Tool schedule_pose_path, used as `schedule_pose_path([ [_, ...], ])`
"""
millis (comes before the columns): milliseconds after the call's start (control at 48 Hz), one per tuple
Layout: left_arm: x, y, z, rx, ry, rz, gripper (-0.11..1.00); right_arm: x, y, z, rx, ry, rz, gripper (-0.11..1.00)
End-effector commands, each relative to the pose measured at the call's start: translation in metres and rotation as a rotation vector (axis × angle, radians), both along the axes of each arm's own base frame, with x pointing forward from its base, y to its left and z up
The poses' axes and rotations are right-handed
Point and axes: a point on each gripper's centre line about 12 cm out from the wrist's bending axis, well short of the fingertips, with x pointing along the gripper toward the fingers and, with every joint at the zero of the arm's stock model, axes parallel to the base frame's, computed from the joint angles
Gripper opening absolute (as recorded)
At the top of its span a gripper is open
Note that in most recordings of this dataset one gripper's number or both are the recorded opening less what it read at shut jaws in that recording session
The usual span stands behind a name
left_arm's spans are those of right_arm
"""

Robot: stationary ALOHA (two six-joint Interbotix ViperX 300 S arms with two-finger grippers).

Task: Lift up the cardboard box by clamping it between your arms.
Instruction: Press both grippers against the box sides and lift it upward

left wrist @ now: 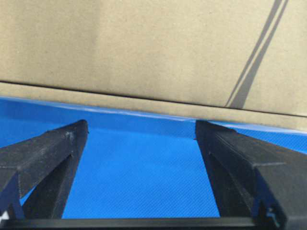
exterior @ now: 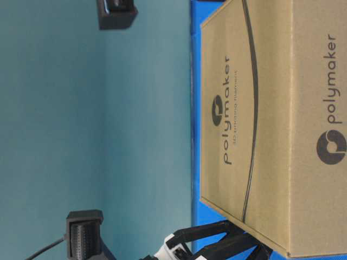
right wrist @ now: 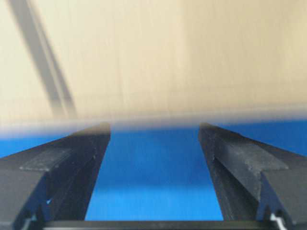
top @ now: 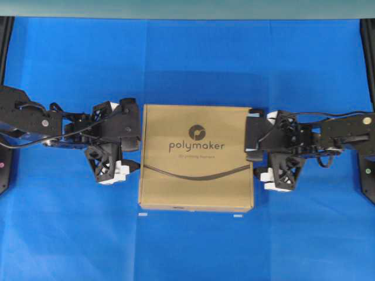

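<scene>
box (top: 196, 158): flat on the blue mat (top: 70, 234), smack between both grippers
left gripper (left wrist: 141, 132): wide open, empty, tips right at box's edge
right gripper (right wrist: 153, 128): same deal, opposite edge

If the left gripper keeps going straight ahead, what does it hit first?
The cardboard box: the left gripper, open, points squarely at its near side, with only blue mat between. The gap looks short, though depth is unclear.
</scene>
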Motion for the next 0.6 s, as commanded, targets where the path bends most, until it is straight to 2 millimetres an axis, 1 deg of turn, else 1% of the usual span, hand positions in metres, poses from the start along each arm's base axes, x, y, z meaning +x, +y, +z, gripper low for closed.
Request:
schedule_pose_path([
  [0, 0.005, 0.000, 0.006, 0.003, -0.018, -0.003, 0.87, 0.014, 0.000, 0.009, -0.008, -0.047, 0.011, 1.00],
  [333, 0.005, 0.000, 0.009, 0.000, 0.011, -0.002, 0.86, 0.024, 0.001, 0.015, -0.014, -0.071, 0.024, 1.00],
  [583, 0.004, -0.002, 0.020, 0.003, -0.007, -0.008, 0.86, 0.031, 0.005, 0.023, -0.011, -0.075, 0.032, 1.00],
])
